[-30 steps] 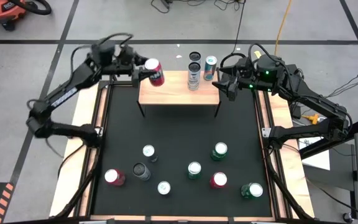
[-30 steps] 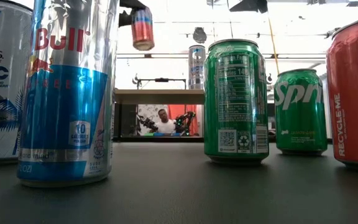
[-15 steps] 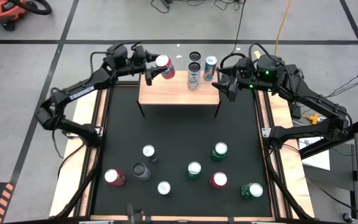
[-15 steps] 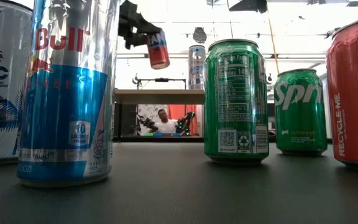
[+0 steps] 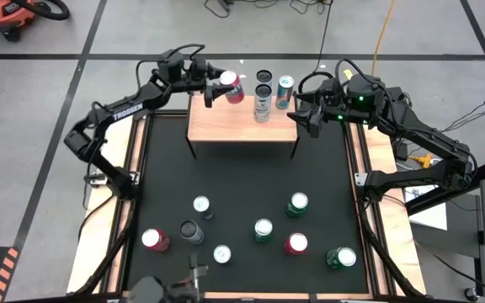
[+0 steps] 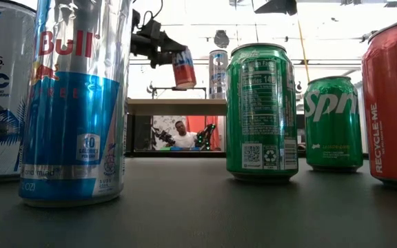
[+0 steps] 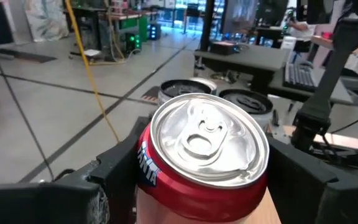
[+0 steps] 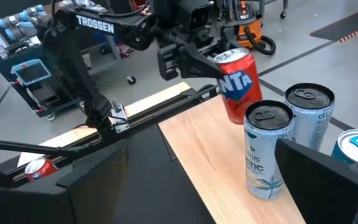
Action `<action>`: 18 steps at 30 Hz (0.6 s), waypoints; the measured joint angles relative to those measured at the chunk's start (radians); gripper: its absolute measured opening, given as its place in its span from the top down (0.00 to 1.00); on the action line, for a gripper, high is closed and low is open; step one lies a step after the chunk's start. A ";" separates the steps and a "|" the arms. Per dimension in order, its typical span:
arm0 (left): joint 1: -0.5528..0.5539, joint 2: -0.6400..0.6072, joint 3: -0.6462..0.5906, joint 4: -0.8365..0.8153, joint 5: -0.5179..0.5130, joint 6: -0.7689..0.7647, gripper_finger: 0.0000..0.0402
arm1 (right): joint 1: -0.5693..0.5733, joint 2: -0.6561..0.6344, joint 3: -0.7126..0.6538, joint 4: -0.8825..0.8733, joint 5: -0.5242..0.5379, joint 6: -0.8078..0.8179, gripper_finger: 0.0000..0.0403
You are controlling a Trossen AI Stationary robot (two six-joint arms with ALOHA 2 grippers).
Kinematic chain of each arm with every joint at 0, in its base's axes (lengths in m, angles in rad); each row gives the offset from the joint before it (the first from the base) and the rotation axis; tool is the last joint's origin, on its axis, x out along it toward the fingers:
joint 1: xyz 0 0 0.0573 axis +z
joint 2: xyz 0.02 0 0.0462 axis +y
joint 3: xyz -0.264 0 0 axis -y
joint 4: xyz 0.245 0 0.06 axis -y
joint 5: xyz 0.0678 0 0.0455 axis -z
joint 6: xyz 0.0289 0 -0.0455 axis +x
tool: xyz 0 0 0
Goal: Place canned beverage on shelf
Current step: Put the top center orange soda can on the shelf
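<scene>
Fanta can [image 5: 231,87], red with a silver lid, hangs in the air over the far-left part of the shelf [image 5: 226,124], not touching the wood. Its long axis is tilted: the lid end leans toward the left arm and the bottom end slants down toward the board. The left gripper [image 5: 218,89] holds it by the sides, one dark finger on each side of the body just below the rim. The left arm reaches in from the table's left edge, bent at the elbow, with its wrist raised above the shelf's far-left corner.

The shelf is a light-wood board on thin black legs at the far end of the black table [image 5: 242,185]. Three upright cans stand close together on its far-right part: a pale Celsius can [image 5: 263,103], a second pale can [image 5: 264,81] just beyond it, and a blue-topped can [image 5: 285,89] to their right.

The right gripper [image 5: 303,114] waits at the shelf's right end with its fingers spread wide and nothing between them.

On the near half of the table stand more cans, well apart: a tall Red Bull can [image 6: 81,96], a green can [image 6: 262,110], a Sprite can [image 6: 333,122] and a red can [image 6: 393,103] among them.
</scene>
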 joint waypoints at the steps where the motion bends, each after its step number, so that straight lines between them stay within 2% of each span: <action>1: 0.000 0.014 0.016 -0.009 0.011 0.000 0.31 | 0.000 0.002 0.000 0.000 0.000 -0.002 0.05; 8: 0.007 0.075 0.057 -0.116 0.053 0.022 0.31 | -0.001 0.011 0.000 -0.005 0.000 -0.017 0.05; 18: 0.018 0.081 0.057 -0.112 0.062 0.097 0.31 | -0.001 0.012 0.000 -0.004 0.001 -0.020 0.05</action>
